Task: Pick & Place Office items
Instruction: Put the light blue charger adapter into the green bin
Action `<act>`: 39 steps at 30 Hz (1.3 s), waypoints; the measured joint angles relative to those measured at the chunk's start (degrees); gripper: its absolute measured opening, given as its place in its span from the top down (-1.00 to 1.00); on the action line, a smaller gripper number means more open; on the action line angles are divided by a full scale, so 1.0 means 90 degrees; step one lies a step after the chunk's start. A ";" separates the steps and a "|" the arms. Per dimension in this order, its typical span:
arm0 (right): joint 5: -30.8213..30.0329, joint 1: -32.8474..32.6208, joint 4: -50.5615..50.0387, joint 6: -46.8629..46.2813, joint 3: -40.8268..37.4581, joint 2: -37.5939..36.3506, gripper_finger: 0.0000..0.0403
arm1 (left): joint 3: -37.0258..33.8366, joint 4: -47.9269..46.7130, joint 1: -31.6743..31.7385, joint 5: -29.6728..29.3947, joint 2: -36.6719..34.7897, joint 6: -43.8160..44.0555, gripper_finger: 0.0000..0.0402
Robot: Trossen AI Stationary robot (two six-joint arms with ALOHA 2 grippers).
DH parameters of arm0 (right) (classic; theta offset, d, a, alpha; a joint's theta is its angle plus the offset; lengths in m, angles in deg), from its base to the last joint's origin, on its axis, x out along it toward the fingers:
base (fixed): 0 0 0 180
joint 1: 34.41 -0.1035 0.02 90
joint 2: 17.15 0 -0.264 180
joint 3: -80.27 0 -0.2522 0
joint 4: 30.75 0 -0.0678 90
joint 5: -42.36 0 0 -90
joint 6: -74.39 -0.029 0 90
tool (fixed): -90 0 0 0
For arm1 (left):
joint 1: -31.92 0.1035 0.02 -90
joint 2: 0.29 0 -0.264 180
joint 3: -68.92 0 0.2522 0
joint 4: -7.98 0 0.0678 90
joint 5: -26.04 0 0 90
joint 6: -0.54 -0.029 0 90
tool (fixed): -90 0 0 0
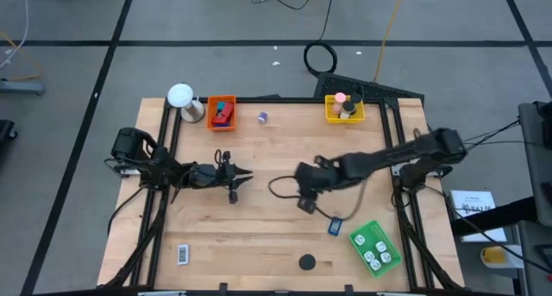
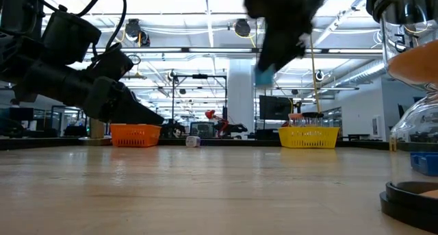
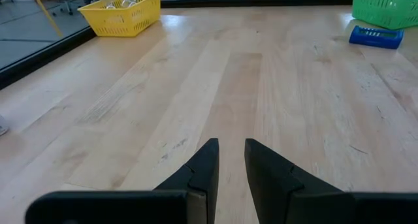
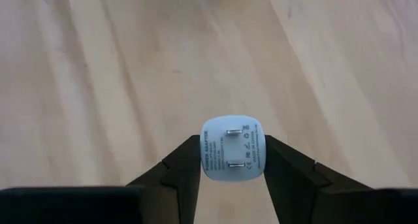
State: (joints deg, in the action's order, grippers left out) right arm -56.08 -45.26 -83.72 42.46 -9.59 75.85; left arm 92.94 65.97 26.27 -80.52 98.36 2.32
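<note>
— Where do the cameras sit?
— One looks straight down on the whole desk (image 1: 259, 184); one sits at desk-top height, facing the room.
— And the wrists?
— Close above the wood. The yellow tray (image 3: 122, 14) also appears overhead and low.

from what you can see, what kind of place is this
Probably a robotics lab in a large open workspace: a wooden table on a black frame, cables across the grey floor, and exposed ceiling ducts and strip lights behind, in the low view.

Three trays (image 1: 222, 112), perhaps ten items (image 1: 335, 228)
</note>
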 joint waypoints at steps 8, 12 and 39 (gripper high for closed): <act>-0.1042 -0.1613 -0.1950 -0.2594 0.0000 -0.0896 0.33 | 0.0000 0.0001 0.0000 0.0002 0.0000 0.0000 0.62; -0.1229 -0.2403 -0.2556 -0.3861 0.0000 -0.0892 0.33 | 0.0000 0.0000 0.0000 0.0002 0.0000 0.0000 0.62; -0.0210 -0.5439 -0.3146 -0.9532 -0.0777 -0.0531 0.32 | 0.0000 0.0002 0.0000 0.0002 0.0000 -0.0002 0.62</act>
State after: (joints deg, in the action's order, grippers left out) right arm -57.97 -94.21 -112.04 -43.34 -16.58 71.07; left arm 92.94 65.98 26.27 -80.50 98.36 2.30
